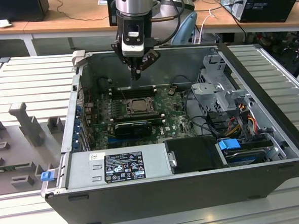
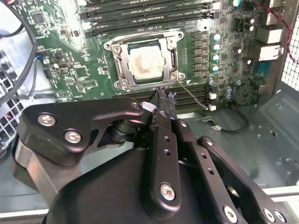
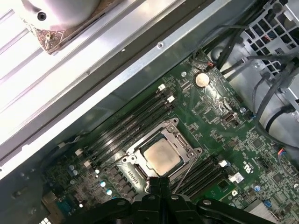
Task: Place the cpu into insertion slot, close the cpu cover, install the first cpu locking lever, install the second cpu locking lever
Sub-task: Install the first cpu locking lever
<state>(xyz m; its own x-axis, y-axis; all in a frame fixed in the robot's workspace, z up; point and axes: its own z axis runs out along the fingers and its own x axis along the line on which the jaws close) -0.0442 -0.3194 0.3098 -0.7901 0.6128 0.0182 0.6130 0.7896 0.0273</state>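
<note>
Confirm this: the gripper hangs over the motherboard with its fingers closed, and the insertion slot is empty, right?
Not quite: the insertion slot is not empty; the cpu lies in it, as both wrist views show. The gripper does hang closed over the motherboard.

An open computer case (image 1: 159, 192) is lying on the ribbed metal bench (image 1: 30, 73). Inside, a grey power supply (image 1: 117, 165) is sitting along the near wall, a long black card (image 1: 134, 128) lying just beyond it. A coin battery (image 3: 201, 80) is shining near the memory slots (image 3: 133, 122). Coloured cables (image 1: 245, 115) are trailing beside the drive cage (image 1: 216, 87) at the exterior view's right.
</note>
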